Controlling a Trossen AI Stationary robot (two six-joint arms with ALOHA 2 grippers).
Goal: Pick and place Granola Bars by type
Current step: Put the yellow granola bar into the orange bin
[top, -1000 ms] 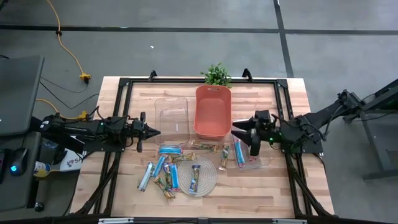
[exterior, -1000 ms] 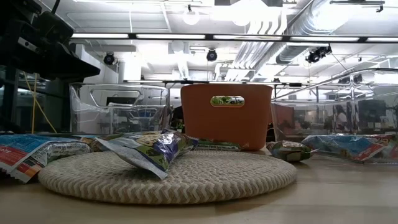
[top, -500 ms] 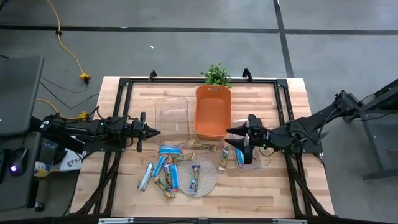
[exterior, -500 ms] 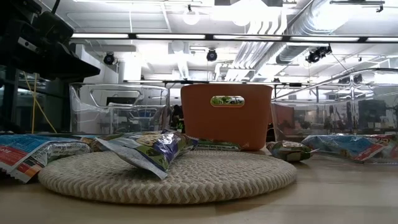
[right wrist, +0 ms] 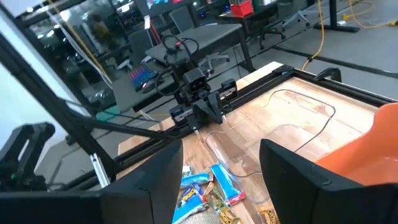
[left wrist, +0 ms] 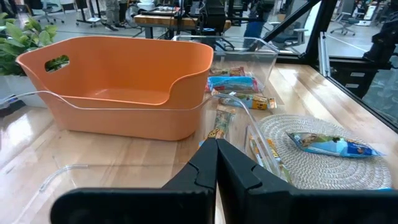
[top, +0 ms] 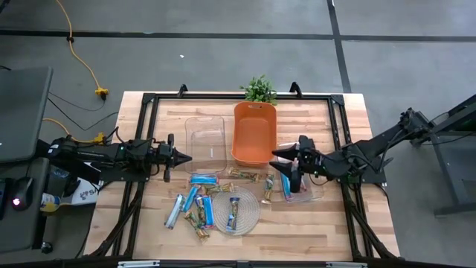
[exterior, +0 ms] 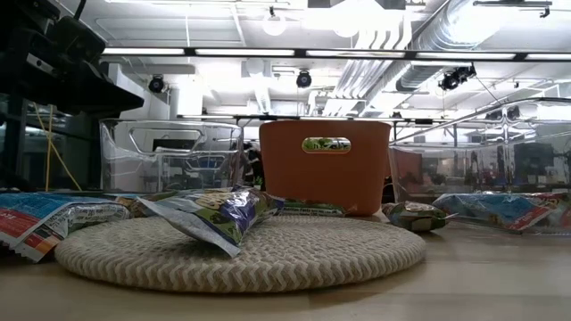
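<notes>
Blue-wrapped Granola Bars (top: 202, 179) are scattered on the counter (top: 349, 223) around the woven mat (exterior: 241, 250). Right gripper (top: 285, 168), fingers apart, is seen overhead and in the right wrist view; left gripper (left wrist: 216, 144) fingers are together.

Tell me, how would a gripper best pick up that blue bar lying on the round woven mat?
The blue bar lies flat and alone on the round woven mat, its long axis running toward the orange bin. Probably best to come straight down from above and pinch across its narrow width near the middle, fingers at the long edges. The open right gripper is nearer than the shut left gripper.
</notes>
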